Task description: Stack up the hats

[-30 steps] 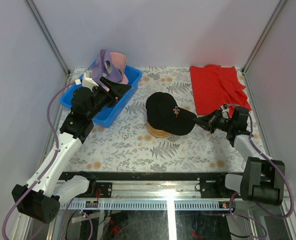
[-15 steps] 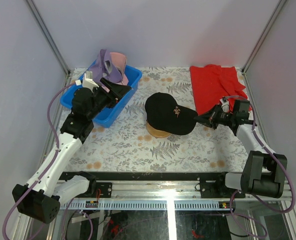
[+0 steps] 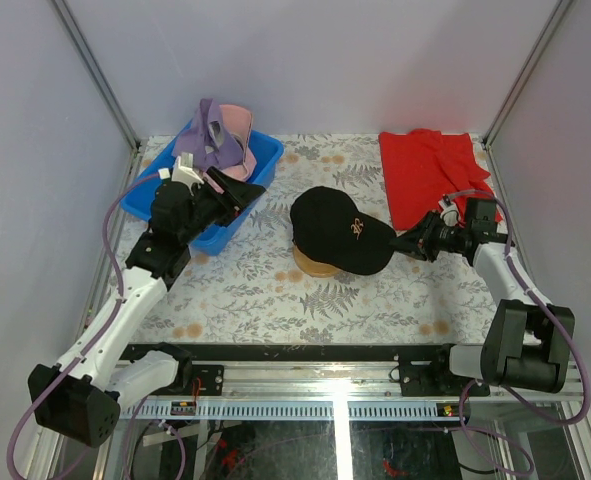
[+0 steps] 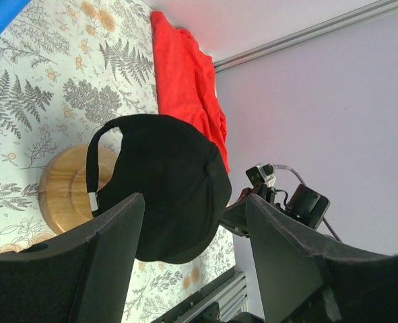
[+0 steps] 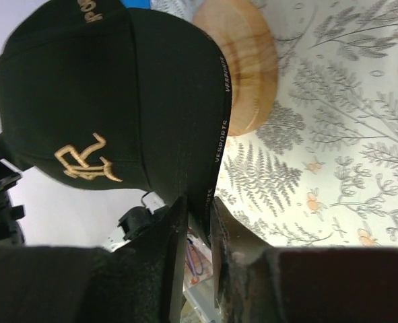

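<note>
Black cap (image 3: 335,238) sits on the wooden stand (image 3: 315,265), centre of the top view, brim pointing right. My right end effector (image 5: 197,208) is opening to let go of that brim's edge. My left end effector (image 3: 237,190) stands spread wide, holding nothing, above the blue bin (image 3: 265,160) at upper left, where the purple cap (image 3: 211,135) and pink cap (image 3: 237,125) lie. Judgement: caps are light, crowns soft and collapsible; the stiffer brim is the sound place to grip

Wooden stand (image 3: 315,267) mostly hidden beneath black cap (image 3: 333,230)
</note>
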You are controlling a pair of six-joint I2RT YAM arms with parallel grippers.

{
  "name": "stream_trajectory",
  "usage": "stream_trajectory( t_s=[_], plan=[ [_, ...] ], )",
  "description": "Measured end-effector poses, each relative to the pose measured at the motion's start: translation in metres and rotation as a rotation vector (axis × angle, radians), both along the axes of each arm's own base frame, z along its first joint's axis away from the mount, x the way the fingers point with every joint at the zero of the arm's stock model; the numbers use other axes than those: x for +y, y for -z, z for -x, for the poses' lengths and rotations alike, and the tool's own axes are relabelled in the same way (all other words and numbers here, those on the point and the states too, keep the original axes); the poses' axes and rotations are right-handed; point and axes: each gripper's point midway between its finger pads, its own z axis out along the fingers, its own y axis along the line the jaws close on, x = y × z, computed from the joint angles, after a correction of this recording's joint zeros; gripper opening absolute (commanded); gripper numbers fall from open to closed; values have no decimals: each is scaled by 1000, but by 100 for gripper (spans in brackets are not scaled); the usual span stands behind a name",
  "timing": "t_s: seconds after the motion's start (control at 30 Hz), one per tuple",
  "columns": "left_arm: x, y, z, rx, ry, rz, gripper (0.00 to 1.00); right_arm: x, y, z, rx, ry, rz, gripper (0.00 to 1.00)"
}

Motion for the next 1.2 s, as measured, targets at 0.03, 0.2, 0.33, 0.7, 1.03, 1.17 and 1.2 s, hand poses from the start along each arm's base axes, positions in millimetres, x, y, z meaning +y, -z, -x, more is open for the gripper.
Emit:
stream_trajectory(
  t_s=[0.03, 0.2, 0.33, 0.7, 1.03, 1.17, 1.2],
  plan=[
    [0, 3, 1, 6, 3, -3, 61, -1, 3, 0, 6, 2, 11, 29],
    [-2, 5, 3, 12, 22, -7, 60, -6, 15, 0, 37, 22, 56, 36],
    [-5, 10, 2, 25, 33, -13, 60, -9, 19, 0, 49, 34, 78, 37],
    [-4, -1, -2, 22, 39, -28, 62, -23, 20, 1, 68, 87, 185, 48],
    [21, -13, -22, 21, -17, -57, 64, -38, -1, -6, 18, 142, 293, 64],
    [37, -5, -35, 53, -46, -60, 64, -45, -8, -7, 0, 165, 332, 66],
    [40, -3, -38, 62, -50, -61, 64, -45, -10, -7, -2, 168, 336, 67]
  ],
)
